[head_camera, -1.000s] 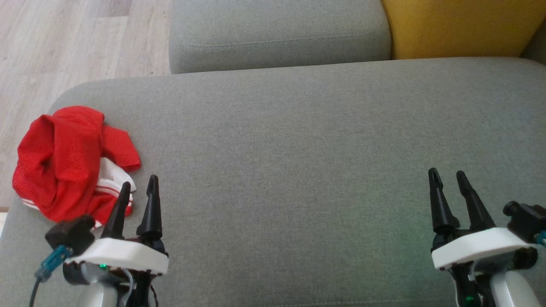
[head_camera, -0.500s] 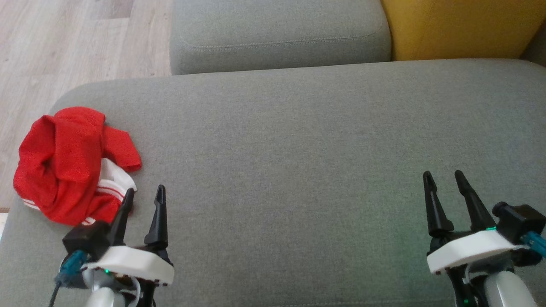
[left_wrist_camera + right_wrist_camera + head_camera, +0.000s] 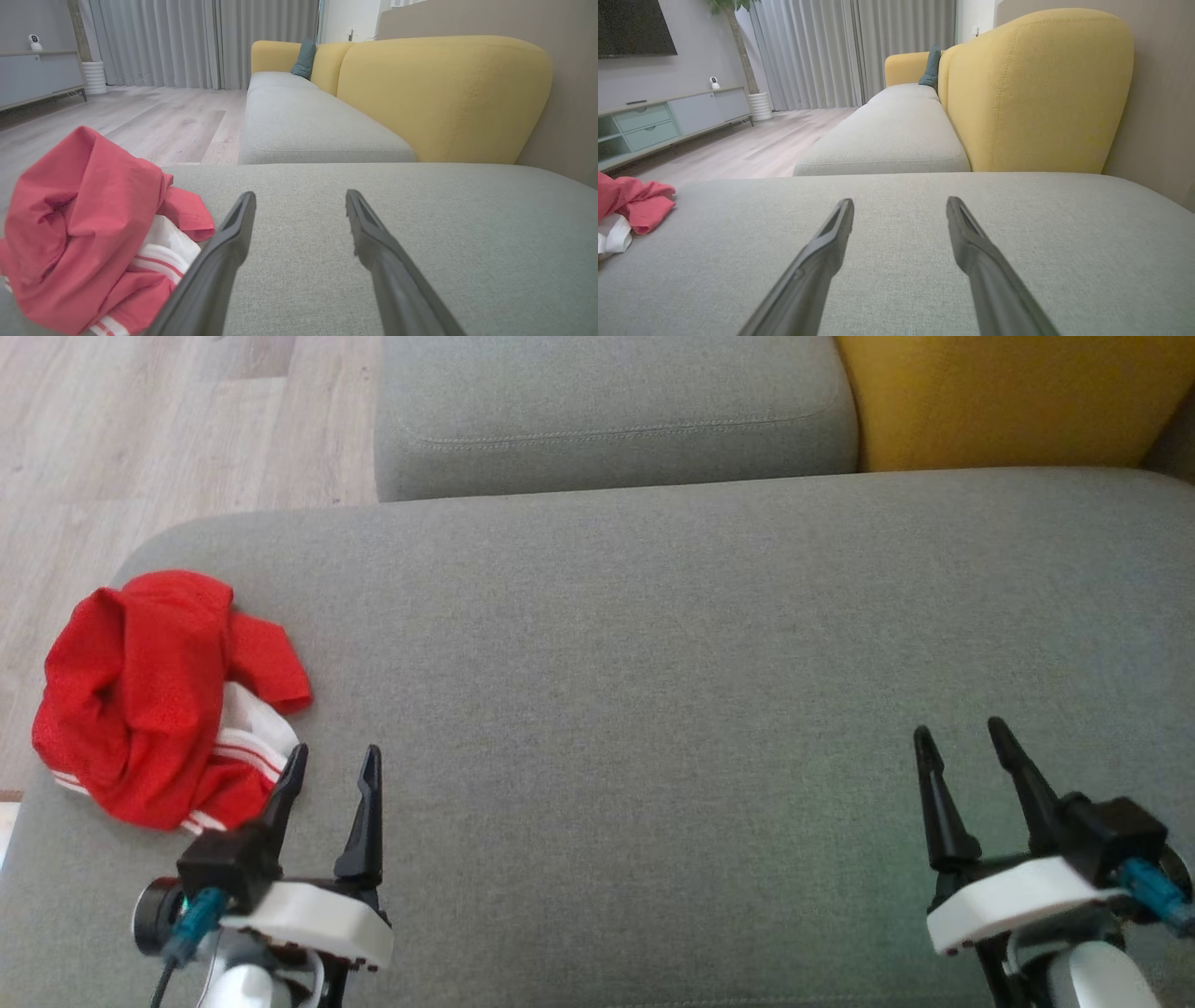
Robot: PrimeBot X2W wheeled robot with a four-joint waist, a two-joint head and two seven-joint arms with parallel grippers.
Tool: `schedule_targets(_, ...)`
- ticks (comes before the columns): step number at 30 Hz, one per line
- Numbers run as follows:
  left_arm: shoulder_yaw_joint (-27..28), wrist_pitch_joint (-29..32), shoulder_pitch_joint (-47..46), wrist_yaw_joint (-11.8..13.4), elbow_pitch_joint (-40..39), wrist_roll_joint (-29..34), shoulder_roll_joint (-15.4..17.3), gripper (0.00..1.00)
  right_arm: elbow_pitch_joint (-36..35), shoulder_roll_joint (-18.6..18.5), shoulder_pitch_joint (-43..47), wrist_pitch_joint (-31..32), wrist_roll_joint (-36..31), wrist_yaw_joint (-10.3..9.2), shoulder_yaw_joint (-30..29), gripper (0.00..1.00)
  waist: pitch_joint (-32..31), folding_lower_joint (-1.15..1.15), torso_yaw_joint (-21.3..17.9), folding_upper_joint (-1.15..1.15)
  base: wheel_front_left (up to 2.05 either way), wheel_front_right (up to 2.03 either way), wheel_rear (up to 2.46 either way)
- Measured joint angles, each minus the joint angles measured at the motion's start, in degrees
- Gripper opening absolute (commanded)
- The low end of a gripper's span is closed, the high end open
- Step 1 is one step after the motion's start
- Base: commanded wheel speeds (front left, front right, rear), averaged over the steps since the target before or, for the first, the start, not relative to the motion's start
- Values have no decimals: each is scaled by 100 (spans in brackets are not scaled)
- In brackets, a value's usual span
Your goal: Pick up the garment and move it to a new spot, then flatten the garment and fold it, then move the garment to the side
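Note:
The garment (image 3: 149, 695) is a crumpled red piece with a white, red-striped band, heaped at the left end of the grey cushion (image 3: 653, 663). In the left wrist view the garment (image 3: 84, 228) lies just left of my fingers. My left gripper (image 3: 334, 758) stands open and empty right beside the heap's lower right edge; its left finger (image 3: 285, 793) overlaps the white band from above. My right gripper (image 3: 960, 733) is open and empty far to the right, over bare cushion. In the right wrist view the garment (image 3: 630, 205) peeks in at the left edge.
A second grey seat cushion (image 3: 611, 415) and a yellow backrest (image 3: 1008, 397) lie beyond the cushion. Wooden floor (image 3: 140, 439) drops off past the cushion's left edge, close to the garment. The middle of the cushion is bare fabric.
Both grippers have drawn back toward the bottom of the head view, the left one also shifting a little right, away from the garment. The garment has not moved.

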Motion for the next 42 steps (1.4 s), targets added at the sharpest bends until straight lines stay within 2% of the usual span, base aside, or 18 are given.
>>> schedule_targets(3,-1,-48,0,9,27,148,-1,100,-1,11,80,-16,-125,0,-10,100,0,0,5,0,0,0,0)
schedule_targets(28,22,-48,-4,43,166,82,-9,100,8,108,85,-73,-33,0,-125,100,47,0,95,0,0,0,0)
schedule_targets(36,58,-48,-41,51,179,81,-18,100,-57,107,137,-64,-36,0,-172,100,62,0,381,0,0,0,0)
schedule_targets(42,143,-48,-106,49,185,80,-15,100,-124,111,137,-56,-41,0,-101,100,65,0,804,0,0,0,0)
